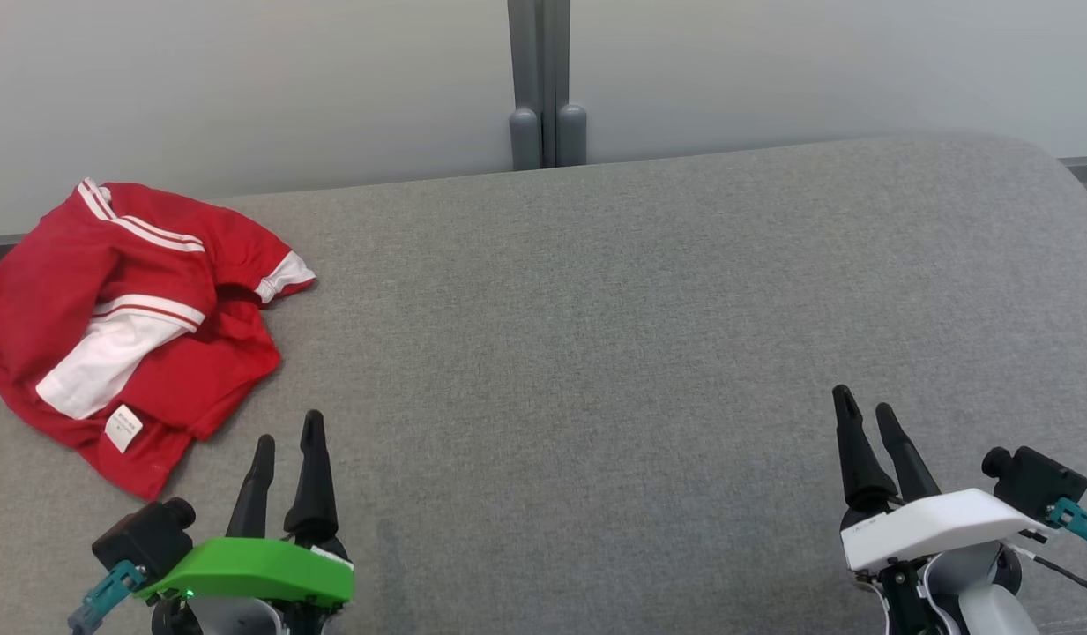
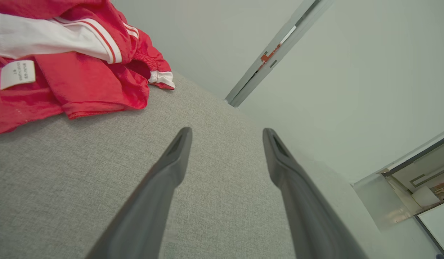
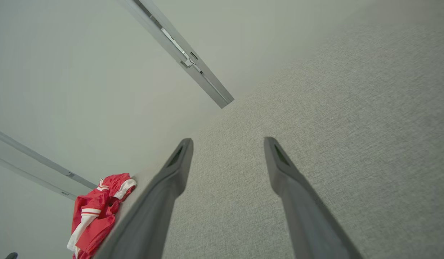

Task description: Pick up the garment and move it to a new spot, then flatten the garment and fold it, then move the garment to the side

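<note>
You're looking at a grey fabric-covered worktop [image 1: 596, 353] set against a pale wall [image 1: 243, 79], with a grey post [image 1: 547, 88] standing at 12 o'clock.

The garment [image 1: 217, 362], red with white stripes, lies crumpled at about 10 o'clock, at the far left corner of the worktop. The heap is roughly as wide as it is deep, so you can't read a clear long axis from it. One white-edged cuff [image 1: 286, 273] pokes out toward 3 o'clock, and the white label [image 1: 123, 428] sits face up near the heap's 6 o'clock edge.

Your left end effector [image 1: 289, 427] hovers at 7 o'clock, fingers spread and holding nothing, tips pointing to 12 o'clock, just beside the garment's near hem but apart from it. Your right end effector [image 1: 862, 399] is at 5 o'clock, likewise spread and empty, well apart from the garment.
</note>
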### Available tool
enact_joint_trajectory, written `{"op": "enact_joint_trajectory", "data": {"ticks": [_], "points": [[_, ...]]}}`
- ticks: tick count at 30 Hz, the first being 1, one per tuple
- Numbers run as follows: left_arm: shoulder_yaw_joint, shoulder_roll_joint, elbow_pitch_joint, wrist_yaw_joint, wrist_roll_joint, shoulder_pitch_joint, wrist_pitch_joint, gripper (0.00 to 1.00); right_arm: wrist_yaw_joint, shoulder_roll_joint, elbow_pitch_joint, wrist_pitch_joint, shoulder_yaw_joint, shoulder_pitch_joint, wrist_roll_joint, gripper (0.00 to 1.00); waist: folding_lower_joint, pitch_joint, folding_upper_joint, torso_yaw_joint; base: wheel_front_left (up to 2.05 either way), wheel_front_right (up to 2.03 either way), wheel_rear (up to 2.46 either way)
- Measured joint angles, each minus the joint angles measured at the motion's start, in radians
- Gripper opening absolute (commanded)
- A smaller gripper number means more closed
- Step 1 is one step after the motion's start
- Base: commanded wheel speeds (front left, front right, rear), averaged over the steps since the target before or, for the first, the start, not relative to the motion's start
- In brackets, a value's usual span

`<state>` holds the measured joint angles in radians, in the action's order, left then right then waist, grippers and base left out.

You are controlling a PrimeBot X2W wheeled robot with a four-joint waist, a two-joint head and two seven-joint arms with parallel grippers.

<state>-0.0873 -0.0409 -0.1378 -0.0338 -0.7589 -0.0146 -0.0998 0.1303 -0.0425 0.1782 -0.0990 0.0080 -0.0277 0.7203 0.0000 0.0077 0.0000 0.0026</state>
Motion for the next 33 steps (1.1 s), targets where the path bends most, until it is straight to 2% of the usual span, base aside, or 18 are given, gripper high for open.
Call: {"op": "enact_joint_trajectory", "data": {"ticks": [16,33], "points": [[-0.026,-0.001,-0.022,0.021,0.197,0.012,-0.044,1.00,0.000,-0.002,0.015,-0.044,0.028,0.001,-0.234,1.00,0.0000,0.003,0.0000,0.006,0.00,0.00,0.00],[-0.036,-0.002,-0.035,0.040,0.339,0.022,-0.086,1.00,0.000,-0.003,0.006,-0.086,0.046,0.001,-0.424,1.00,0.0000,0.002,0.0000,0.011,0.00,0.00,0.00]]}}
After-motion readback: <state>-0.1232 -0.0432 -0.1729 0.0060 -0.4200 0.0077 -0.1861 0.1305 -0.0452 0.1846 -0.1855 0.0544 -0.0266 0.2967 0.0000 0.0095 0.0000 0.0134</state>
